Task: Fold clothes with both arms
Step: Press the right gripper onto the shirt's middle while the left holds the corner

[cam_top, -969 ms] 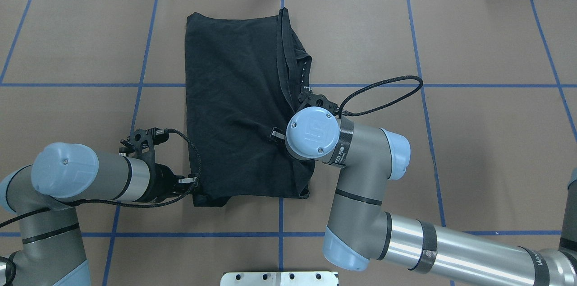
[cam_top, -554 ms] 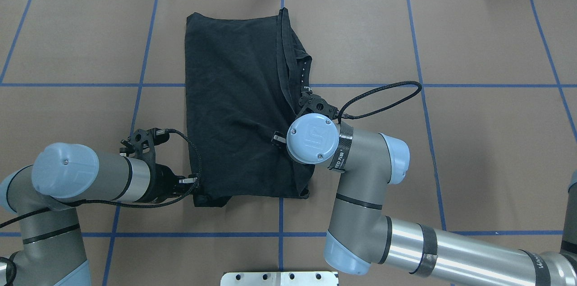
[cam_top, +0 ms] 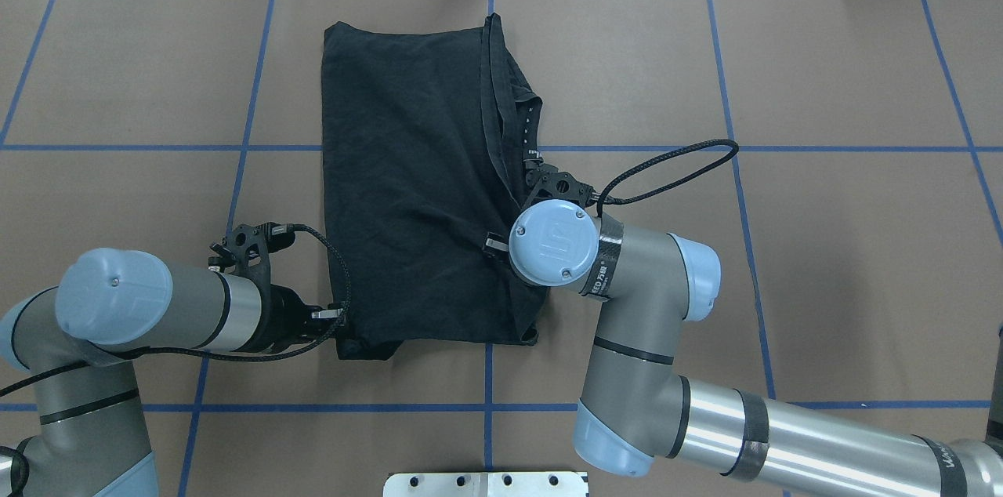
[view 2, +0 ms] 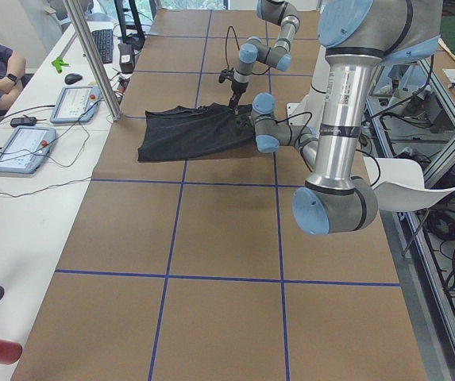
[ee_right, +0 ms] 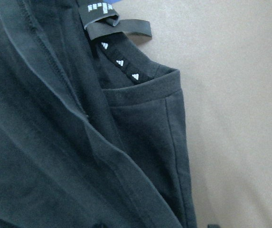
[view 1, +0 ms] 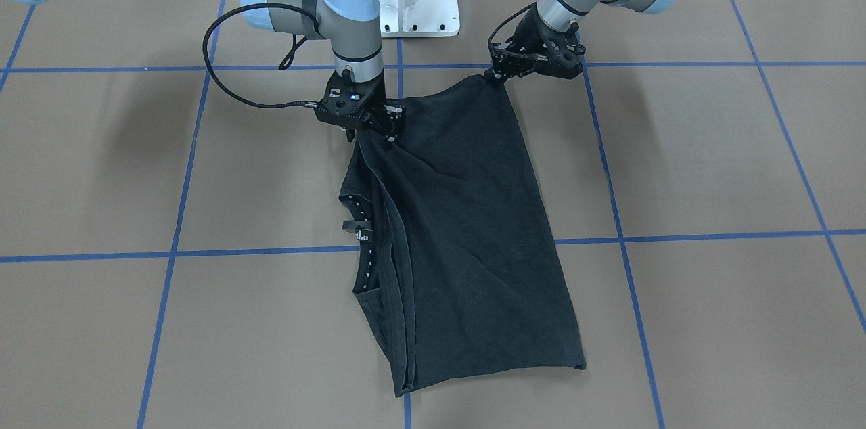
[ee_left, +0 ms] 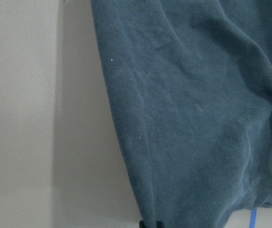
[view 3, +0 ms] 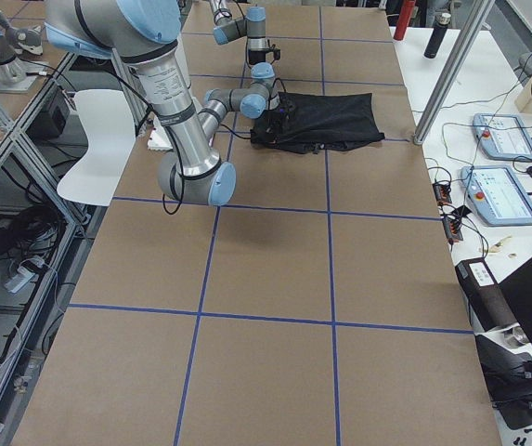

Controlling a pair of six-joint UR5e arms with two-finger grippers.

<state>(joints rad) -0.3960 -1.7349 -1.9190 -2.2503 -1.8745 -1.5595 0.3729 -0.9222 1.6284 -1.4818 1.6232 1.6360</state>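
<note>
The shirt (cam_top: 407,183) lies in the middle of the table (cam_top: 823,246) and looks folded once. It seems soft, light and floppy, so I think it will sag and wrinkle when lifted. Seen from overhead, the left gripper (cam_top: 335,321) pinches the shirt's 7 o'clock corner, and the right gripper (view 1: 371,130) is still closing on the edge at 4 o'clock. Corners and hems seem the best places to hold it, and no box or bin shows.

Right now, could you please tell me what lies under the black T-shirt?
Around the T-shirt only the brown table with blue tape lines shows. The lines run under its edges; anything else beneath is hidden by the cloth.
</note>
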